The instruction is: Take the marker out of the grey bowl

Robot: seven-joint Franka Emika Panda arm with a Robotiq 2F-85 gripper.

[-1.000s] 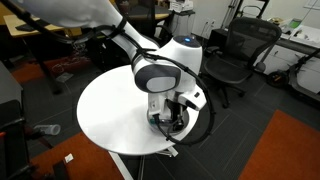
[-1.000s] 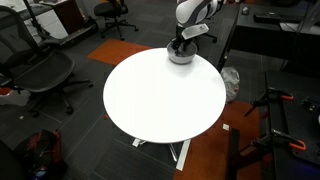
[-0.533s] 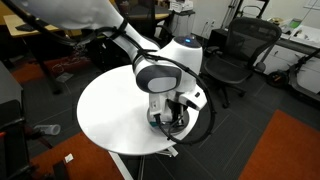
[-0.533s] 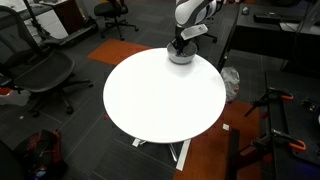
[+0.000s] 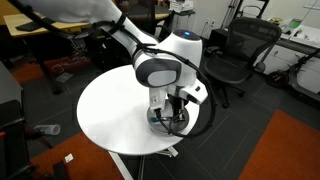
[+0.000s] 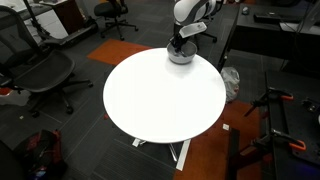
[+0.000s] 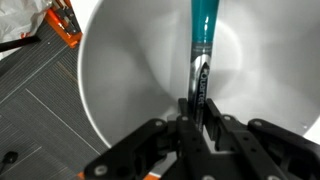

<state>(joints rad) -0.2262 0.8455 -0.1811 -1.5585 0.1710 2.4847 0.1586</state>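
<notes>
Pincer [image 7: 197, 112] tight on marker [image 7: 203, 40] — bowl [image 7: 110, 80] around

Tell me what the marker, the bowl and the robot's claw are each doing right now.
marker: pinched at its dark end, teal end pointing away, not yet out of the bowl.
bowl: upright near the edge of the table, nothing in it but the marker.
gripper: shut on the marker.

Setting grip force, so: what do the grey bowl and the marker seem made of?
The grey bowl: smooth satin light grey, soft shading without sharp reflections; plastic or brushed metal, unclear. The marker: probably plastic, glossy teal section with a highlight, dark printed barrel.
</notes>
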